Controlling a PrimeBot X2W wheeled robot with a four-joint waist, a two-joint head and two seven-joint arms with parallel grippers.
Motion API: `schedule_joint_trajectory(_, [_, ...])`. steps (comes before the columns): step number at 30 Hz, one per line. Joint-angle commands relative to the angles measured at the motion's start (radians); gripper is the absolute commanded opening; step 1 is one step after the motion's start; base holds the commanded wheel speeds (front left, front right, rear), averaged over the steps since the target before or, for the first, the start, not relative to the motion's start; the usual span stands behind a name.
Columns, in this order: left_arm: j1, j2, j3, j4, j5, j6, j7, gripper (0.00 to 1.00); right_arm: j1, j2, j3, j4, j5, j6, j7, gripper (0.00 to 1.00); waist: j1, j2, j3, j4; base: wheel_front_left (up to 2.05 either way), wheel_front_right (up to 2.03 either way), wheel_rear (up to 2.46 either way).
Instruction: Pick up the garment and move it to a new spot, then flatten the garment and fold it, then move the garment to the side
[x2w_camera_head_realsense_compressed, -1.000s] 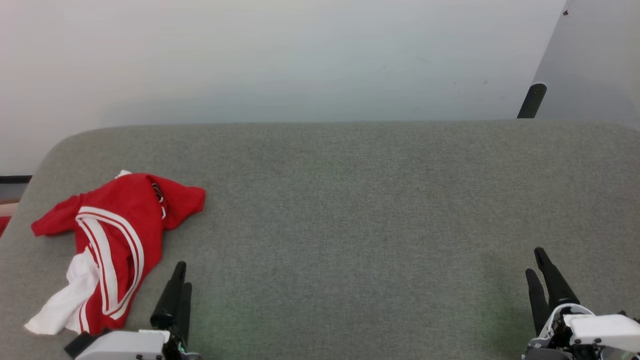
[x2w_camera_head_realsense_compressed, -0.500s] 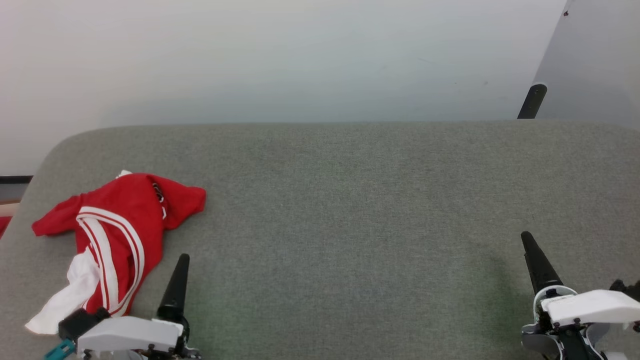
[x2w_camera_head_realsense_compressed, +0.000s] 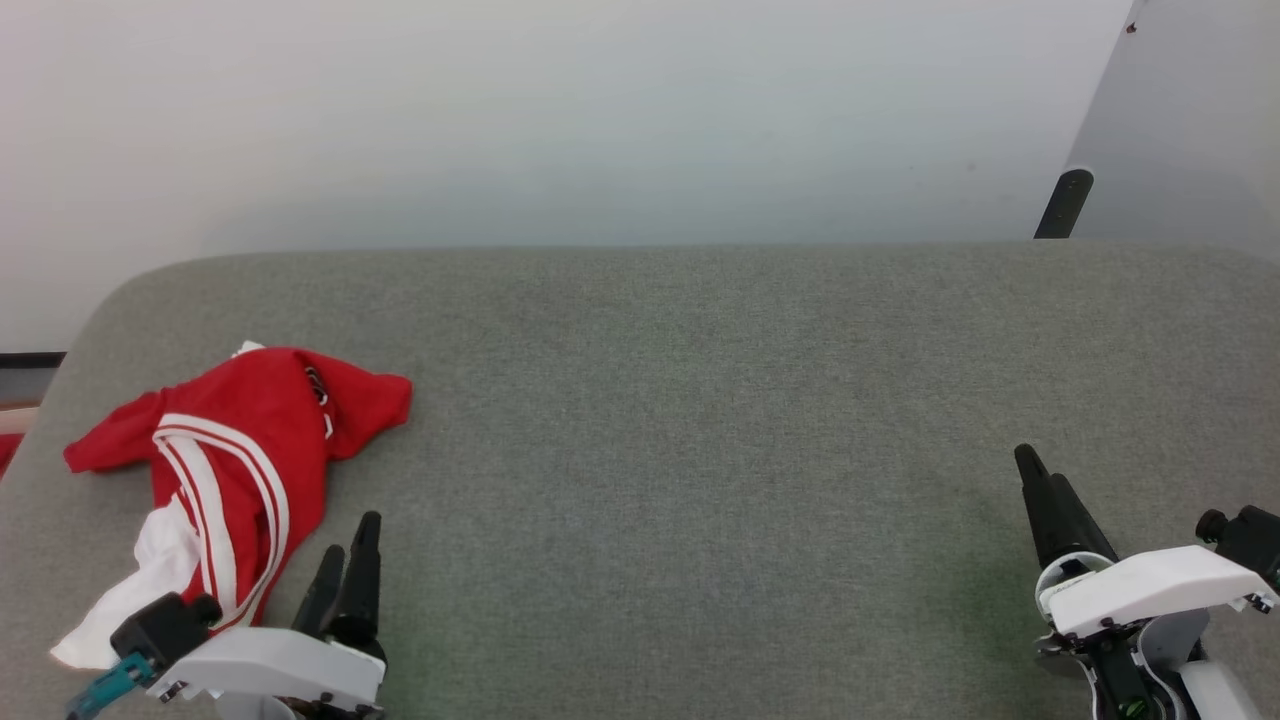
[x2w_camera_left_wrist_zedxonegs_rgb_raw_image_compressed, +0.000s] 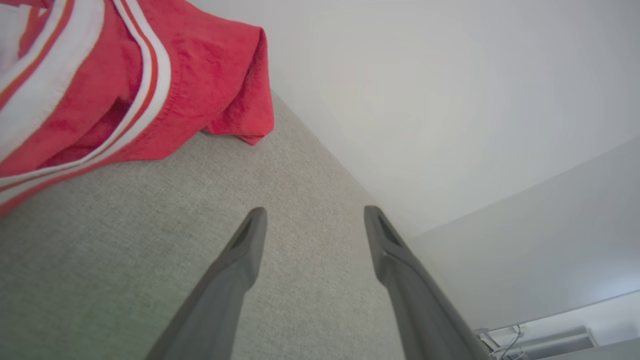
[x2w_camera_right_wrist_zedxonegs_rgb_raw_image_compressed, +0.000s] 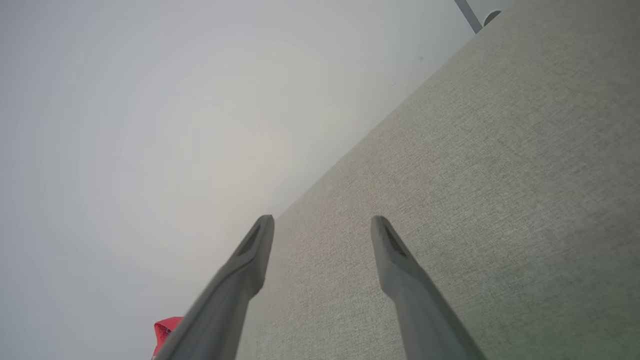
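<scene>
1. The shirt (x2w_camera_head_realsense_compressed: 270, 400) is lying crumpled at the table's (x2w_camera_head_realsense_compressed: 700, 400) left end: red, white sleeve, striped trim (x2w_camera_head_realsense_compressed: 210, 500).
2. My left pincer (x2w_camera_head_realsense_compressed: 352, 535) and right pincer (x2w_camera_head_realsense_compressed: 1040, 466) are hanging spread, empty.
3. Left wrist view is showing trim ribbing close.

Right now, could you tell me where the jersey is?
In the head view, the garment lies crumpled at the left end of the grey surface, just left of the open left gripper.

The jersey shirt (x2w_camera_head_realsense_compressed: 240, 440) shows soft, matt red cloth with ribbed white trim. The tabletop (x2w_camera_head_realsense_compressed: 700, 400) is coarse grey woven fabric, and the left gripper (x2w_camera_head_realsense_compressed: 352, 535) has smooth, matt dark fingers.
</scene>
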Motion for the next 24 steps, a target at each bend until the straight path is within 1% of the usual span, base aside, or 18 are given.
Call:
schedule_joint_trajectory(1, [-0.023, 0.013, -0.006, -0.007, 0.041, 0.001, -0.011, 1.00, -0.034, -0.012, 0.008, -0.004, -0.047, 0.000, -0.011, 1.00, 0.0000, 0.0000, 0.000, 0.000, 0.00, 0.00, 0.00])
schedule_joint_trajectory(7, [-0.028, 0.020, -0.010, -0.005, 0.137, 0.004, -0.031, 1.00, -0.042, -0.015, 0.013, 0.001, -0.171, 0.000, -0.028, 1.00, 0.0000, 0.0000, -0.001, -0.001, 0.00, 0.00, 0.00])
schedule_joint_trajectory(13, [-0.033, 0.027, -0.001, -0.008, 0.218, -0.005, -0.050, 1.00, -0.051, -0.020, 0.008, 0.007, -0.281, 0.000, -0.038, 1.00, 0.0000, 0.0000, -0.001, -0.002, 0.00, 0.00, 0.00])
schedule_joint_trajectory(24, [-0.038, 0.038, -0.003, -0.007, 0.372, -0.017, -0.082, 1.00, -0.068, -0.023, 0.005, 0.014, -0.454, 0.001, -0.060, 1.00, 0.0000, 0.0000, -0.001, -0.006, 0.00, 0.00, 0.00])
